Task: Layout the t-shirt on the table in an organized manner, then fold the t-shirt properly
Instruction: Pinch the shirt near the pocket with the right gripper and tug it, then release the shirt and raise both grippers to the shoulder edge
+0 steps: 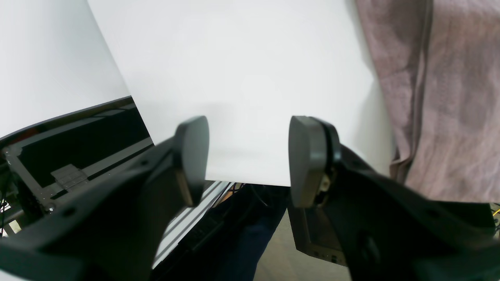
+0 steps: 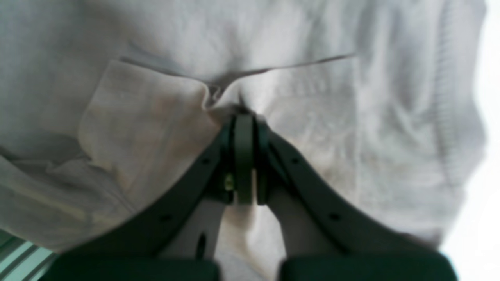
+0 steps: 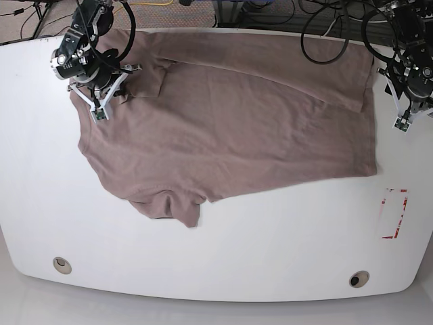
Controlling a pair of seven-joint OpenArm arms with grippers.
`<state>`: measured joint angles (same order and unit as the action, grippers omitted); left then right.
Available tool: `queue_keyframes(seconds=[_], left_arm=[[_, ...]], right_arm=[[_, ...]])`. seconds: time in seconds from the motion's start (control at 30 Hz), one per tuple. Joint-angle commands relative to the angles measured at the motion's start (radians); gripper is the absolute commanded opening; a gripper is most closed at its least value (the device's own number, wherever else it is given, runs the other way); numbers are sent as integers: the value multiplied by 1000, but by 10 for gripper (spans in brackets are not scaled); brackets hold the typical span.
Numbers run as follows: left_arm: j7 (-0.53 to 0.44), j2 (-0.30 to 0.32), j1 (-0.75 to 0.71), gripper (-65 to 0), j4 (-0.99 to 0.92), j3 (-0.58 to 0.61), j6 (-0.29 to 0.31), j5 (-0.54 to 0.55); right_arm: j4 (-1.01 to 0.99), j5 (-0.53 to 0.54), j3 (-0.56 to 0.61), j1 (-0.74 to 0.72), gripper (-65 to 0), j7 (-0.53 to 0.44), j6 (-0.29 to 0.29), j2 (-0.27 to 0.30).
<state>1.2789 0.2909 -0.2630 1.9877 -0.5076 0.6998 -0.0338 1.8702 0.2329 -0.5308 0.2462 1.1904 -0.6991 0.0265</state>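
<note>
The mauve-brown t-shirt [image 3: 237, 115] lies spread over the far half of the white table [image 3: 270, 250], with a crumpled sleeve [image 3: 172, 206] at its near edge. In the right wrist view my right gripper [image 2: 244, 115] is shut on a puckered fold of the t-shirt [image 2: 156, 128]; that arm stands at the shirt's far left corner in the base view. My left gripper [image 1: 250, 125] is open and holds nothing. It hovers over the table's [image 1: 242, 58] edge, and the t-shirt's border [image 1: 449, 97] lies just off to one side.
A red-white tape rectangle [image 3: 394, 214] is on the table's near right. Two round grommet holes [image 3: 61, 265] [image 3: 358, 278] sit by the front edge. Cables [image 3: 325, 27] run behind the far edge. A dark frame [image 1: 58, 168] shows below the table's rim.
</note>
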Motion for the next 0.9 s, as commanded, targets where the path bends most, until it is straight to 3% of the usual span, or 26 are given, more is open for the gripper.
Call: queue_keyframes(seconds=[0.0, 0.3, 0.87], left_arm=[[-6, 15, 8, -344, 15, -4, -2, -8], [-6, 15, 8, -344, 5, -4, -2, -8], [-8, 17, 8, -344, -6, 31, -2, -10]], right_arm=[[21, 7, -4, -6, -650, -10, 1, 6], [125, 7, -4, 0, -650, -4, 1, 6], [119, 6, -2, -83, -650, -4, 1, 23]])
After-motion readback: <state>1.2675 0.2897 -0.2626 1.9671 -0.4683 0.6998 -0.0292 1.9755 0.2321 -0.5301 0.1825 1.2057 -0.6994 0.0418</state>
